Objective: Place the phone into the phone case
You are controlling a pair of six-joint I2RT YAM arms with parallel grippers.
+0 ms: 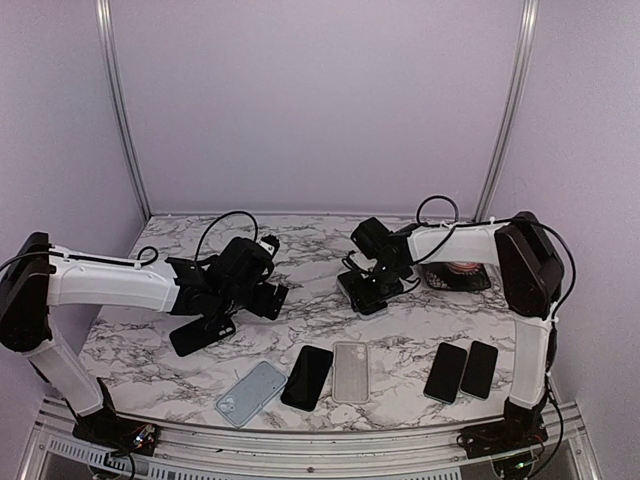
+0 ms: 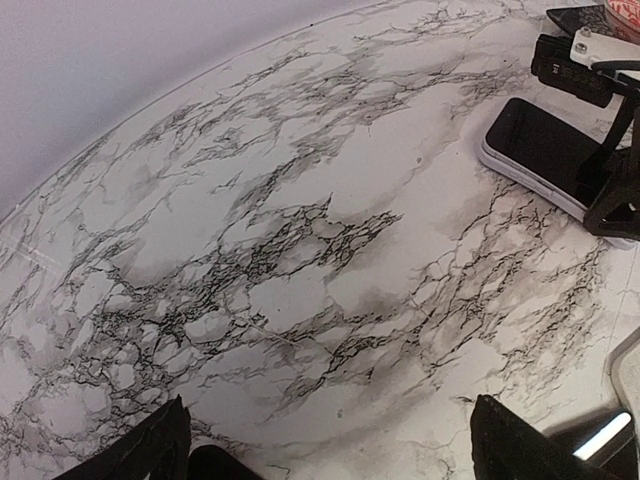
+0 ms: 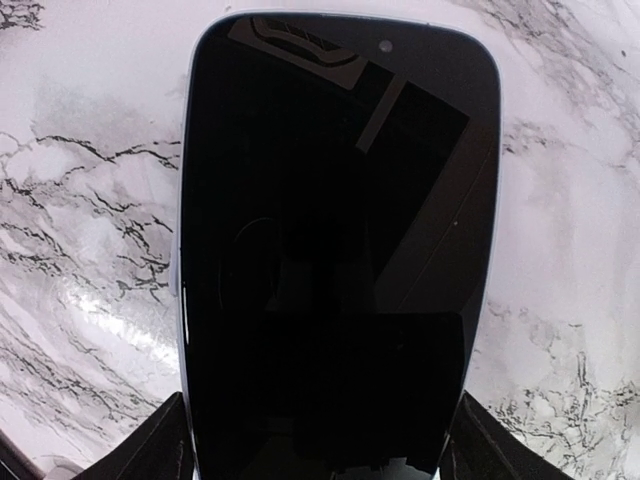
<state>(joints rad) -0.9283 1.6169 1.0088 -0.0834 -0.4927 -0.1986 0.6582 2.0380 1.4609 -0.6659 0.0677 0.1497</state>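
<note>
The phone (image 3: 330, 240) lies flat and screen-up on the marble worktop (image 1: 310, 320), just behind the clear phone case (image 1: 350, 371) and not touching it. The right end effector (image 3: 320, 400) straddles the phone's near end, one finger at each long edge; it is clenched on the phone. The left end effector (image 2: 330, 405), left of the case, is released, its fingers spread wide over bare marble.

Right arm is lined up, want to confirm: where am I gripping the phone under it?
Across the two long side edges of the phone, straight down from above: it lies flat, screen up, and fingers of the right gripper flank its narrow width.
</note>
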